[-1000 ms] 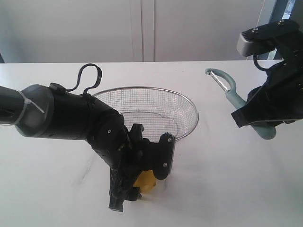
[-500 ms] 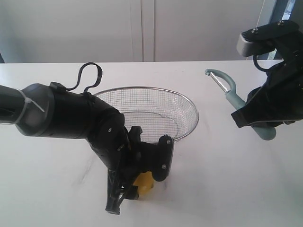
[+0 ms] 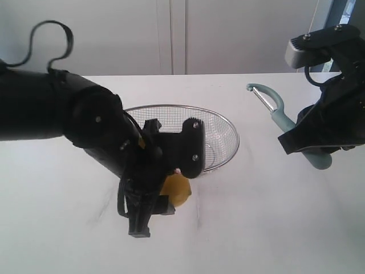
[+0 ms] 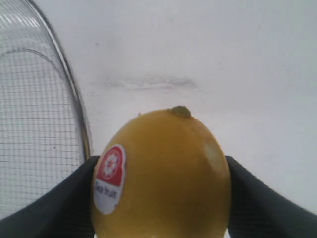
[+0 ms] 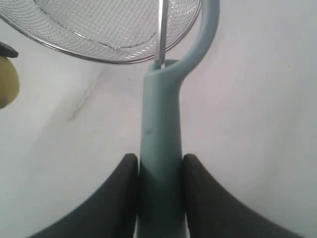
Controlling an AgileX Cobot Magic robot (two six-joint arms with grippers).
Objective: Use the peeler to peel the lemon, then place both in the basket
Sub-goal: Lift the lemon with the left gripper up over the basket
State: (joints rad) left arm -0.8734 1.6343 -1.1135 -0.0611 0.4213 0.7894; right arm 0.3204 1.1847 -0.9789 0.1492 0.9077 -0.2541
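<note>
My left gripper (image 3: 170, 197) is shut on the yellow lemon (image 3: 178, 190), just in front of the basket's near rim. In the left wrist view the lemon (image 4: 163, 173) fills the gap between both black fingers (image 4: 59, 203), its white-and-red sticker turned to one side. The wire-mesh basket (image 3: 223, 119) stands at the table's middle with nothing in it. To the right, my right gripper (image 3: 312, 149) is shut on the thick handle of the teal peeler (image 3: 275, 109), held in the air with its hooked head and blade towards the basket. The right wrist view shows the peeler (image 5: 161, 124) squeezed between both jaws.
The white table (image 3: 274, 228) runs under everything, with a faint scuff mark (image 4: 148, 84) beyond the lemon. A pale wall (image 3: 171, 34) stands behind the far edge. The bulky left arm (image 3: 68, 120) hides part of the basket's left side.
The left jaws closed on the lemon, and the left arm has risen with it. The right arm and peeler have not moved.
</note>
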